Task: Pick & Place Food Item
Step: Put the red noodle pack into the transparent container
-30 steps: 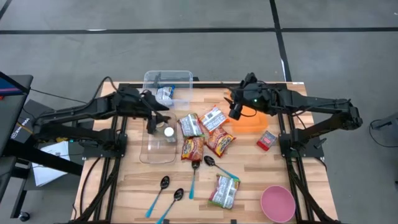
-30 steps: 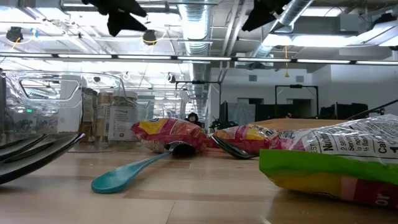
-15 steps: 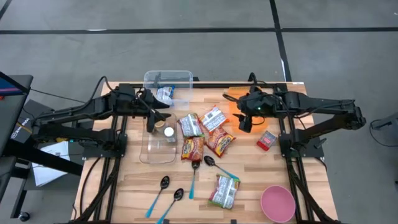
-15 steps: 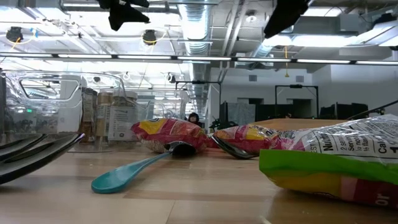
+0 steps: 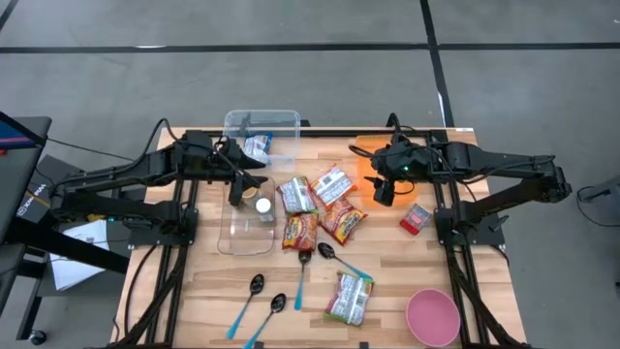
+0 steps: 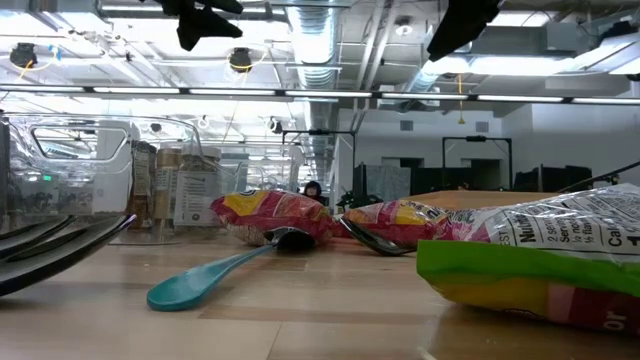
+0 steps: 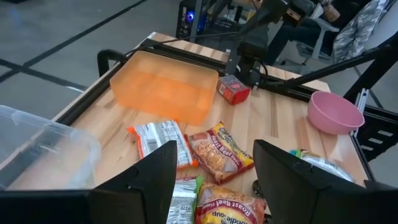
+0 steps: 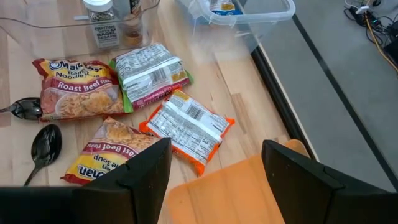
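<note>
Landmark: orange bin (image 5: 387, 186), far-right part of the table (image 5: 387, 310); all places given rel. to it.
Food items: ramen packs in a loose cluster just beside the bin on its left-arm side. Orange-edged pack (image 8: 186, 129) nearest the bin, green-edged pack (image 8: 151, 73) past it, two roast-beef packs (image 8: 76, 94) on the near-edge side of those. One more pack (image 5: 349, 297) well apart, toward the near table edge. Small red box (image 5: 416, 219) just beside the bin on the other side.
Right gripper: right gripper (image 5: 385, 189) hangs over the bin's near rim, jaws spread, nothing between them. Wrist view looks down past both fingers onto bin and cluster.
Left gripper: left gripper (image 5: 239, 189) well apart from the bin, over the clear box (image 5: 244, 228) w/ the spice jars in it. Jaws parted, empty.
Clear tub: clear tub (image 5: 260, 134) far side from the bin, one packet inside.
Risk 1: packs overlap at the edges; a drop onto the nearest one could pinch two at once or drag its neighbour.
Risk 2: foil is slick and flat; fingers may skate off w/o lifting it.
Risk 3: black spoon (image 8: 42, 147) lies touching the roast-beef packs; a sweep there could knock it.
Risk 4: gripper sits close to the bin rim; a careless descent could clip the wall and shove the bin.
Risk 5: target pack unclear from here; wrong pick poss.
</note>
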Robot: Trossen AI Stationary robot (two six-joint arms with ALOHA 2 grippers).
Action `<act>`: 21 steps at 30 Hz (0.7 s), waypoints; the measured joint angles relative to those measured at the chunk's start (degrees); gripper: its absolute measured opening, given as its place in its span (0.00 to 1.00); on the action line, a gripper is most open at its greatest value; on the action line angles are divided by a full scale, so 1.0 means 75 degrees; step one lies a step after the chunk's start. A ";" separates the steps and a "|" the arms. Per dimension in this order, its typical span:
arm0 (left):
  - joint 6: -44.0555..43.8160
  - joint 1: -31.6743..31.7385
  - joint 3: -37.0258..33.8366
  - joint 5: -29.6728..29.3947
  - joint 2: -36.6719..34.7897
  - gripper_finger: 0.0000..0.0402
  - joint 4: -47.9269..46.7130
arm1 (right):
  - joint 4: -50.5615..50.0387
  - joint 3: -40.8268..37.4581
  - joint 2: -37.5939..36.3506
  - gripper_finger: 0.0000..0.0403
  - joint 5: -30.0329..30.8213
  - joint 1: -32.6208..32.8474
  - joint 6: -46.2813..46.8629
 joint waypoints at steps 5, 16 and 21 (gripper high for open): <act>0.0000 0.0000 0.0000 0.0000 0.0000 0.51 -0.0003 | -0.0024 0.0000 0.0000 0.61 0.0003 0.0000 -0.0017; -0.0020 0.0000 0.0000 0.0003 0.0000 0.51 -0.0003 | -0.0050 0.0000 0.0000 0.61 0.0006 0.0000 -0.0020; -0.0023 0.0000 0.0000 0.0003 0.0000 0.51 -0.0006 | -0.0064 -0.0072 0.0000 0.61 0.0006 0.0000 0.0007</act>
